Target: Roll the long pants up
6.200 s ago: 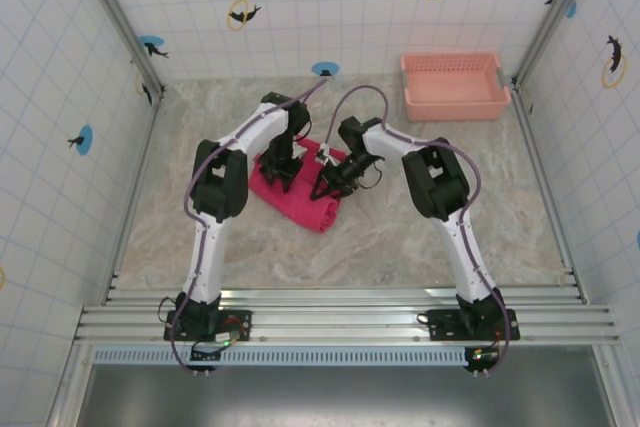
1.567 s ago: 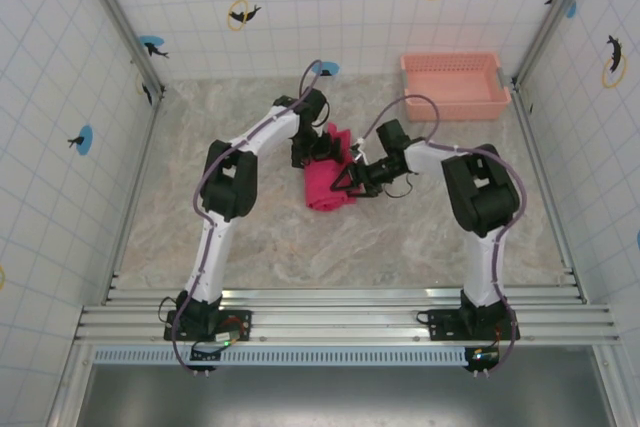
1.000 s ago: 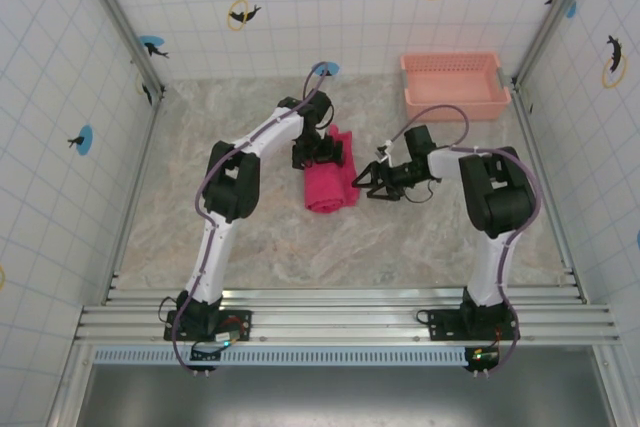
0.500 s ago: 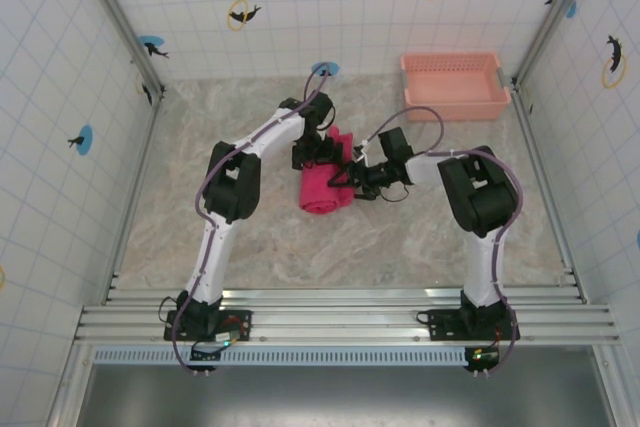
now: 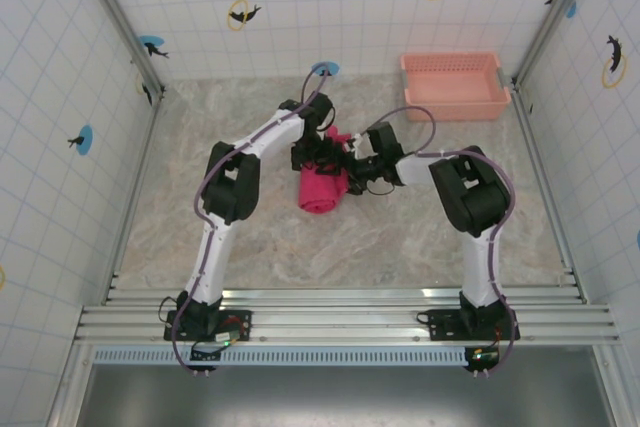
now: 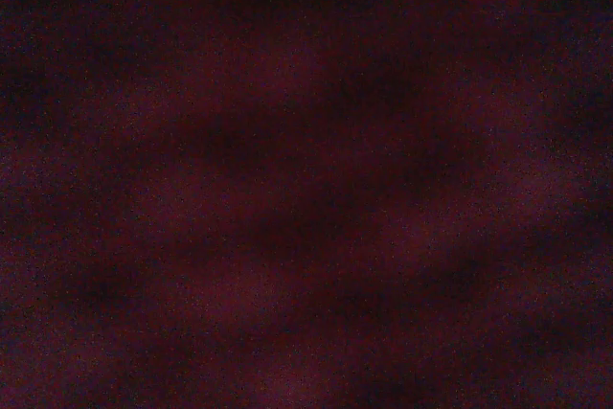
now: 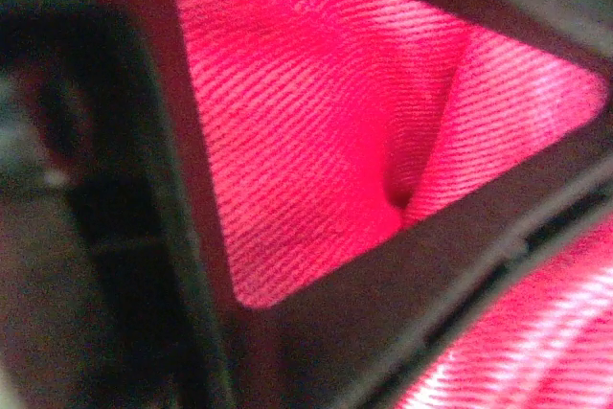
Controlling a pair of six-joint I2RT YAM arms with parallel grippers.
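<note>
Left wrist cam: dark maroon blur, nothing resolvable. Right wrist cam: bright magenta-red cloth long pants (image 7: pixel 316 131) cropped by the frame, fingers (image 7: pixel 460 256) out of focus. Top cam: left gripper (image 5: pixel 318 155) and right gripper (image 5: pixel 347 169) jaw gaps too small to read.

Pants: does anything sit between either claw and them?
Nothing visible does. The left claw is over the middle of the bundled pants and the right claw is at their right side; the right wrist view shows red cloth up close. The basket stands apart, far right.
</note>
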